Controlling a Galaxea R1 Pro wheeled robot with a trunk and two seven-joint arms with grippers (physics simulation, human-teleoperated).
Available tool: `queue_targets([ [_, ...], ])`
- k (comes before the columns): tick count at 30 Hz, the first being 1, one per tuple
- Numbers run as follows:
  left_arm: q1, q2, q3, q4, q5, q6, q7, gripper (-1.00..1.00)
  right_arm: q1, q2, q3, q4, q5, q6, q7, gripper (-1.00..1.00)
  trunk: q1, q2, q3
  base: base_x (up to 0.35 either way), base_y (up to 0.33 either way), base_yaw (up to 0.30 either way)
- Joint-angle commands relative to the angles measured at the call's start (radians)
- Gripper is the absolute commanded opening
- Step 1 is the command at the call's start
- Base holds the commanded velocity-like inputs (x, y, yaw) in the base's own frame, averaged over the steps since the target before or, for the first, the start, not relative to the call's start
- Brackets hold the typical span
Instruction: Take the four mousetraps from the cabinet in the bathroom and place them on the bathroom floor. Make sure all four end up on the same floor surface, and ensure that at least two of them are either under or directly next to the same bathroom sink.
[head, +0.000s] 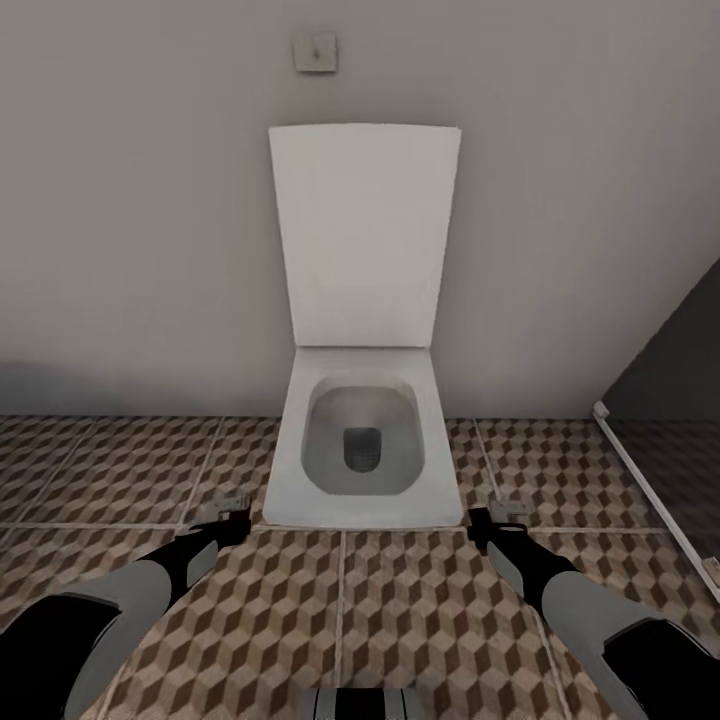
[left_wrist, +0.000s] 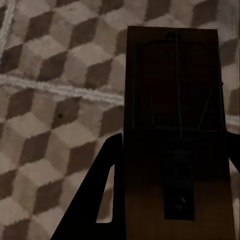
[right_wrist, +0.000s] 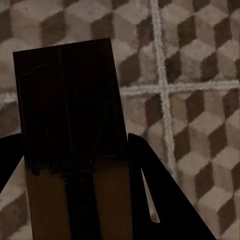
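Mousetraps are in both grippers, one apiece, while the robot faces a white toilet (head: 360, 440) against the wall, lid up; the bathroom floor (head: 400, 610) of cube-patterned tiles spreads beneath both arms. Largest risk, as I judge it: no sink is in sight here, so traps released at this spot would lie beside the toilet and miss the sink condition. In the left wrist view a mousetrap (left_wrist: 175, 125) stands between the dark fingers (left_wrist: 95, 205), projecting well past their tips over the floor; the left gripper (head: 228, 510) is clamped on it. The right gripper (head: 497, 512) likewise grips its mousetrap (right_wrist: 70, 105), the board jutting beyond the fingers (right_wrist: 165, 200). Both boards hang above the tiles; dropped from here, either could bounce or flip.
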Motion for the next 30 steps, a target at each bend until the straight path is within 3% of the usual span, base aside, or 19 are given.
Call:
queue_targets([
  [1,0.0,0.0,-0.009,-0.001,0.006,0.0,0.005,-1.0,0.0,-0.001,0.008,-0.003,-0.009,0.006,-0.006,-1.0,0.0,-0.001,-0.005,0.0,0.0,0.0],
  [18,0.0,0.001,-0.009,-0.002,0.003,-0.002,0.004,-1.0,0.0,0.0,0.008,-0.003,-0.008,0.006,-0.006,-1.0,0.008,-0.005,-0.07,0.0,0.0,0.0],
  [30,0.0,0.003,-0.009,-0.005,0.003,-0.001,0.005,-1.0,0.0,0.0,0.008,-0.004,-0.007,0.006,-0.004,-1.0,0.008,-0.005,-0.07,0.0,0.0,0.0],
])
